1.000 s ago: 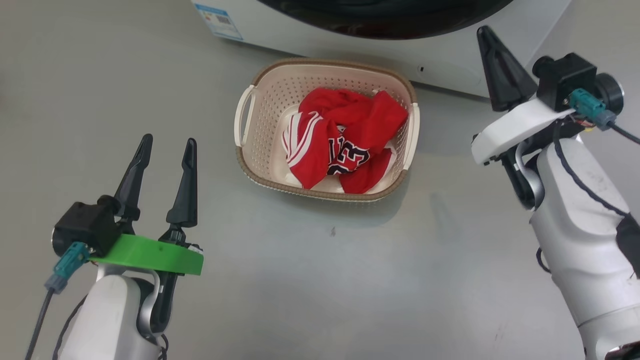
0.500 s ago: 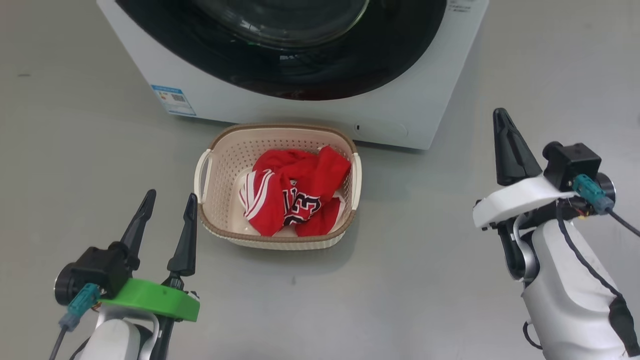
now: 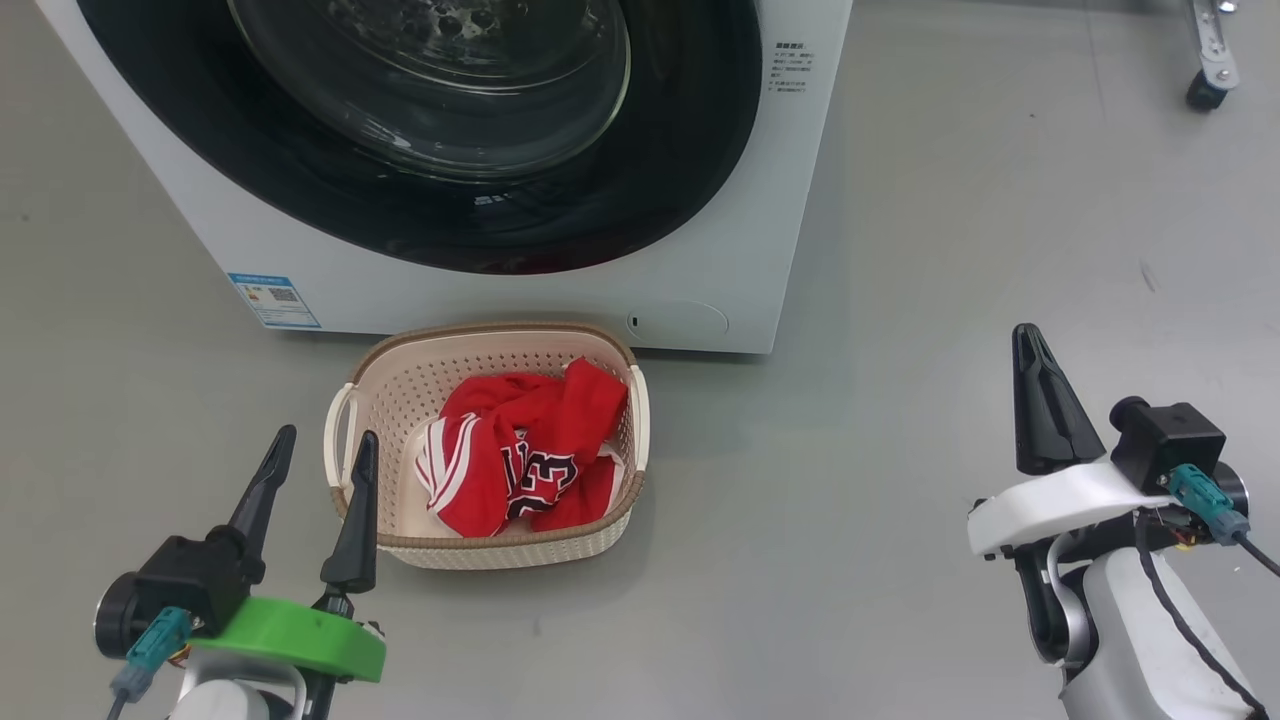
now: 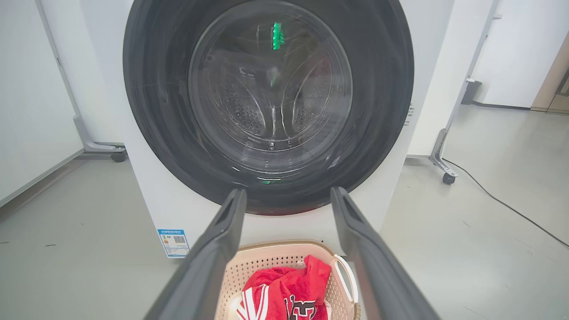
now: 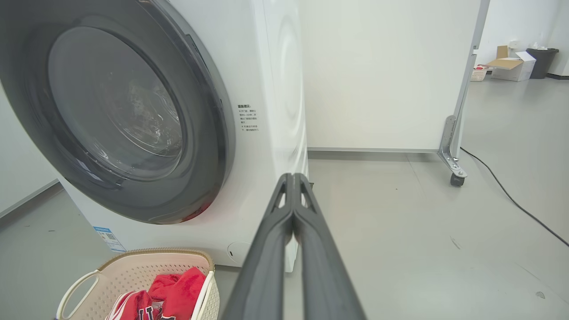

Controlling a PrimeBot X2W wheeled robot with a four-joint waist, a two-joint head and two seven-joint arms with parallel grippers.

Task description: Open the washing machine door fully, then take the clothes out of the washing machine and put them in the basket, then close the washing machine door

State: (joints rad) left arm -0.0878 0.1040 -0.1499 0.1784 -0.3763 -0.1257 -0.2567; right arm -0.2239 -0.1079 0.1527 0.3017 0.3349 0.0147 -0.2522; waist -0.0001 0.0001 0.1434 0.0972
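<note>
Though crumpled, clothes inside basket

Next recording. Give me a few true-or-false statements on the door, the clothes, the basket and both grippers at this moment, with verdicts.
1. The washing machine door is shut against the washing machine. True.
2. The clothes lie inside the drum. False: they lie in the basket.
3. The left gripper holds a red garment. False: it is open and empty.
4. The right gripper is shut, with nothing between its fingers. True.
5. The basket stands on the floor in front of the washing machine. True.
</note>
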